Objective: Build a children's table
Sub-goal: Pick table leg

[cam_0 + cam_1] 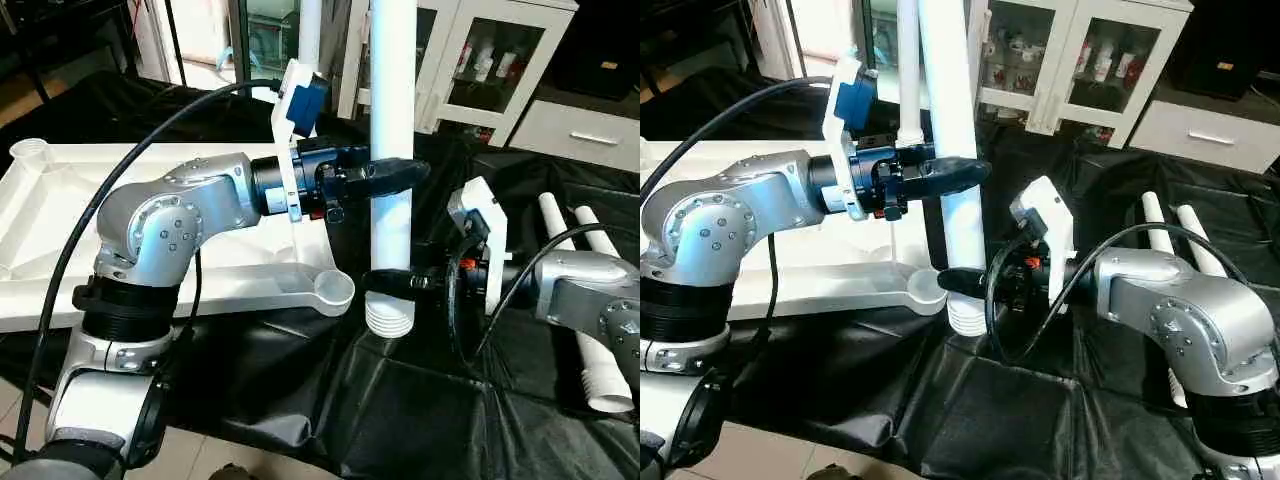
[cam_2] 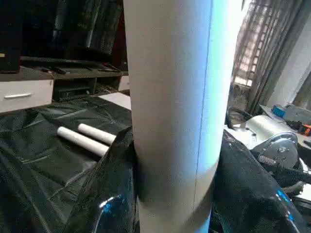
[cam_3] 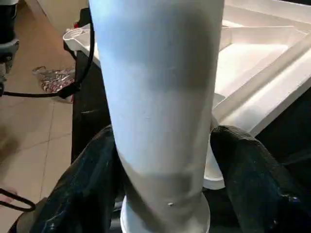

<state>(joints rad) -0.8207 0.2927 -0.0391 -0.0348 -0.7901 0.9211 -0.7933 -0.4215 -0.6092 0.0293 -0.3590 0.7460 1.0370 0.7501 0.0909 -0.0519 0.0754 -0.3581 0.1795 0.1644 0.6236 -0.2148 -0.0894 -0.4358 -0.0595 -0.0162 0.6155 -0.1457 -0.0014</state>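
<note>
Holding one white leg (image 1: 392, 120) upright just right of the table top's (image 1: 60, 250) near right corner socket (image 1: 332, 290), we grip it high with the left fingers (image 1: 395, 172), while the right fingers (image 1: 390, 280) sit around its threaded lower end, grip uncertain. One leg (image 1: 310, 30) seems fitted at the far corner; two spare legs (image 1: 590, 300) lie on the table (image 1: 300, 390) at right, so most assembly remains.

no readable text, no labels, no brands, no numbers or signs anywhere
</note>
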